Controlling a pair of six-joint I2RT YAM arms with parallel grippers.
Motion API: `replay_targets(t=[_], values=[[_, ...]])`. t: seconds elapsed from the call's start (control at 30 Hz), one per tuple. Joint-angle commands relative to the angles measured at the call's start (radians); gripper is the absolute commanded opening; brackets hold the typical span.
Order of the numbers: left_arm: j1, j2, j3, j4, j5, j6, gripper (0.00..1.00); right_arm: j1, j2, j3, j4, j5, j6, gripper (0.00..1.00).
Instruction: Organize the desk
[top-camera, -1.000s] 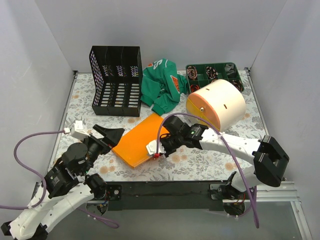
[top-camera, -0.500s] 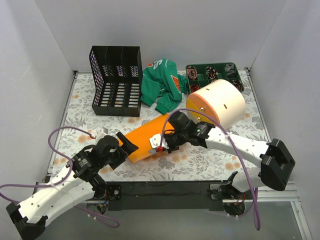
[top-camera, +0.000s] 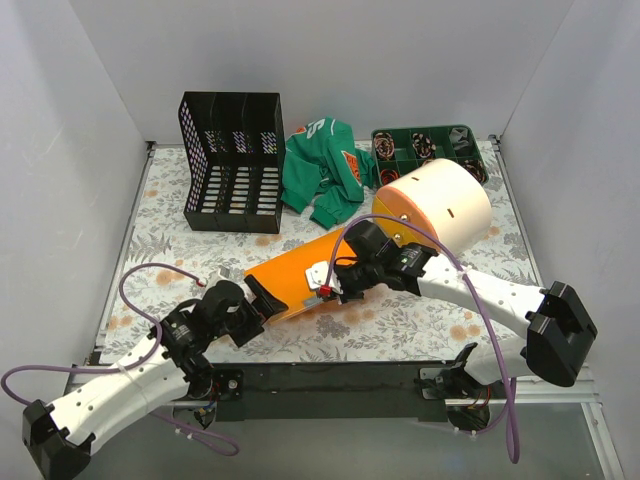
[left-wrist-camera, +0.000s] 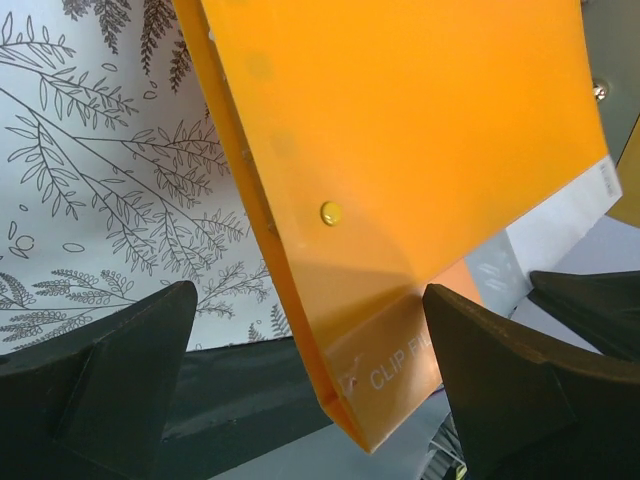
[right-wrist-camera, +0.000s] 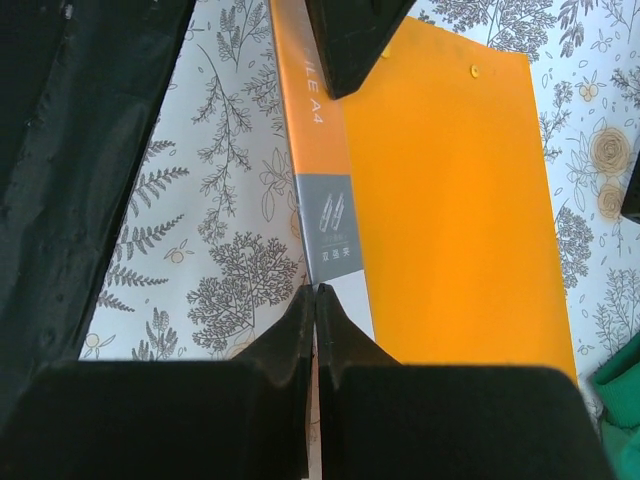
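Observation:
The desk (top-camera: 160, 225) has a white cover with grey ferns. An orange clip file folder (top-camera: 295, 270) is tilted up on its edge at the desk's front middle. My right gripper (top-camera: 328, 288) is shut on the folder's spine edge by its grey label; the right wrist view shows the fingertips (right-wrist-camera: 316, 300) pinched on that edge of the folder (right-wrist-camera: 450, 190). My left gripper (top-camera: 258, 302) is open, its jaws wide on either side of the folder's near corner (left-wrist-camera: 380, 380) without touching it. That corner is short of the desk's black front rim (left-wrist-camera: 230, 385).
A black three-slot file rack (top-camera: 232, 160) stands at the back left. A green garment (top-camera: 322, 172) lies behind the folder. A green compartment tray (top-camera: 425, 145) is at the back right, with a cream and orange cylinder (top-camera: 435, 208) on its side before it. White walls enclose the desk.
My left arm has swung right and down until its open jaws straddle the folder's near corner. My right gripper has tipped the folder up on edge and drawn it slightly right.

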Motion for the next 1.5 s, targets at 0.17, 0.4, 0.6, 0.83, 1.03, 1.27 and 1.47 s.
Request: replay_targets(t=[0.17, 0.4, 0.6, 0.83, 1.03, 1.27, 1.47], values=[[0.005, 0.020, -0.049, 0.205, -0.046, -0.531, 0.95, -0.003, -0.019, 0.013, 0.057, -0.115, 0.071, 0.01], [0.005, -0.007, -0.072, 0.318, -0.124, -0.505, 0.62, -0.003, -0.039, -0.025, 0.056, -0.194, 0.073, 0.01], [0.005, -0.182, -0.069, 0.351, -0.172, -0.296, 0.19, -0.002, -0.057, -0.059, 0.005, -0.306, 0.017, 0.01], [0.005, -0.331, -0.001, 0.307, -0.135, 0.102, 0.00, -0.005, -0.086, 0.030, -0.124, -0.270, 0.016, 0.01], [0.005, -0.199, 0.237, 0.206, -0.038, 0.628, 0.00, -0.121, -0.131, 0.173, -0.170, -0.100, 0.111, 0.01], [0.005, 0.101, 0.516, 0.077, 0.181, 1.122, 0.00, -0.327, -0.117, 0.415, -0.262, -0.088, 0.120, 0.01], [0.005, 0.175, 0.619, 0.071, 0.233, 1.294, 0.00, -0.391, -0.056, 0.469, -0.316, -0.265, 0.112, 0.99]])
